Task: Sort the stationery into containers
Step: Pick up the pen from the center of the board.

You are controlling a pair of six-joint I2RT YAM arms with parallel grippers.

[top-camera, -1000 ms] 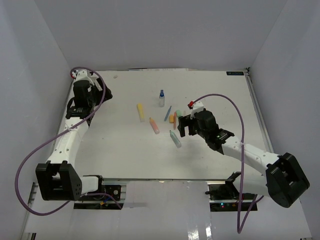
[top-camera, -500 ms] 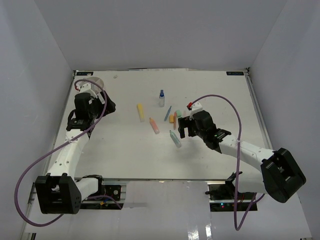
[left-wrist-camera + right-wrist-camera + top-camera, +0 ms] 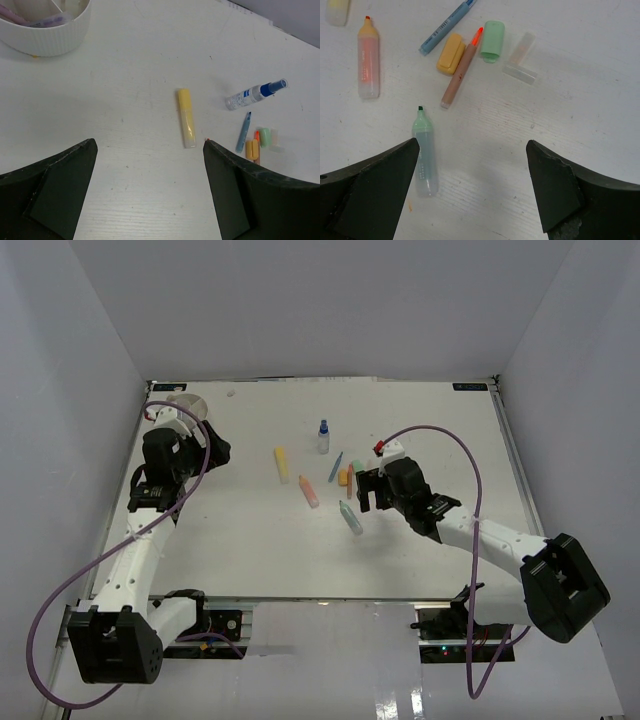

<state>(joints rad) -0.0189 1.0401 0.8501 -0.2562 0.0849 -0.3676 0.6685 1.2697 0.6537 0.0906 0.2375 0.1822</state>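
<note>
The white divided tub (image 3: 50, 37) stands at the far left with a few pens inside; in the top view (image 3: 190, 403) my left arm partly hides it. My left gripper (image 3: 150, 145) (image 3: 214, 448) is open and empty above bare table, the yellow marker (image 3: 186, 118) (image 3: 282, 464) just ahead of it. My right gripper (image 3: 472, 145) (image 3: 364, 494) is open and empty, the teal marker (image 3: 424, 160) (image 3: 351, 519) by its left finger. The pink marker (image 3: 368, 60), blue pen and orange pen lie on the table, and the blue-capped bottle stands upright.
Loose caps lie near the pens: an orange cap (image 3: 451, 53), a green cap (image 3: 493, 40) and a clear cap (image 3: 522, 57). White walls close the table at the left, back and right.
My left gripper has drawn back from over the tub toward me, uncovering the tub's rim. The right gripper has barely shifted. No item on the table has moved.
</note>
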